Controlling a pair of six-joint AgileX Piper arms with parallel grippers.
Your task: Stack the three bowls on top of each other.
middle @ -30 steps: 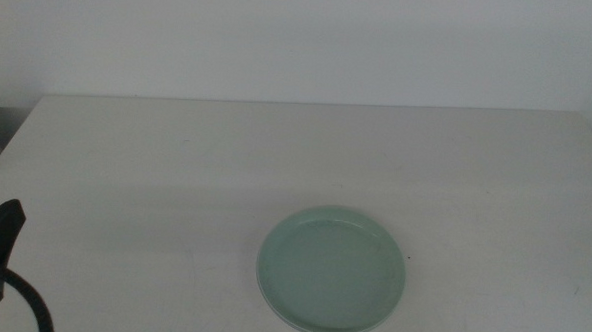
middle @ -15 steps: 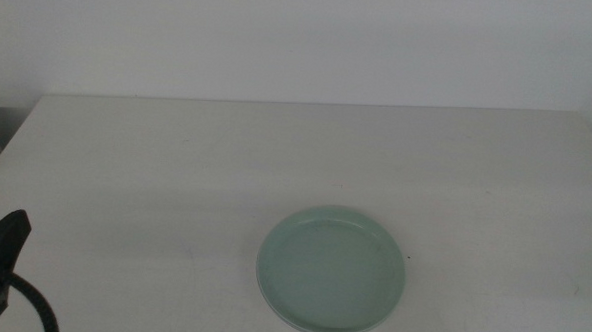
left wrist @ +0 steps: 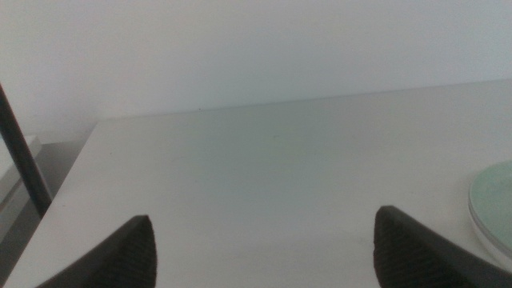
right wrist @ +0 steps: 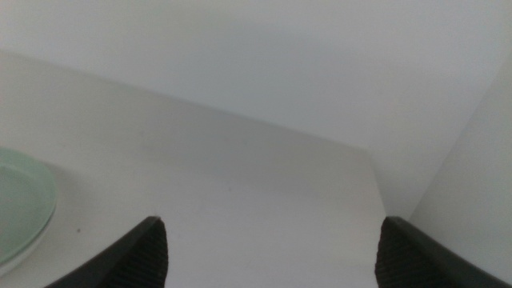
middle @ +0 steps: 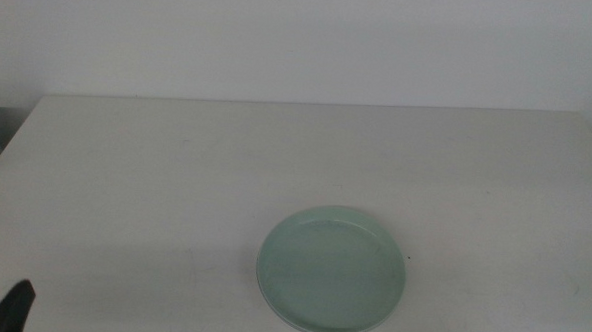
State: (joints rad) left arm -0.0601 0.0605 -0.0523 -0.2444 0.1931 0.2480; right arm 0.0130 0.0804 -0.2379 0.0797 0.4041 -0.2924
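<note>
Green bowl [middle: 331,272] tops what may be the stack; both grippers, left [left wrist: 264,244] and right [right wrist: 272,248], gape empty, apart from it; a careless sweep could knock it

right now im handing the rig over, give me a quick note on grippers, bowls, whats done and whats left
Left gripper: jaws open, empty, well above the table's near left corner; only its tip shows in the middle view.
Right gripper: jaws open, empty, out of the middle view, over the table's right side.
Bowls: the mint green bowl sits front centre, with a second rim showing just under its edge, so it looks stacked. The white and grey-blue bowls cannot be told apart beneath it.
Done: stack appears built.
Left: confirm all three are in it.
</note>
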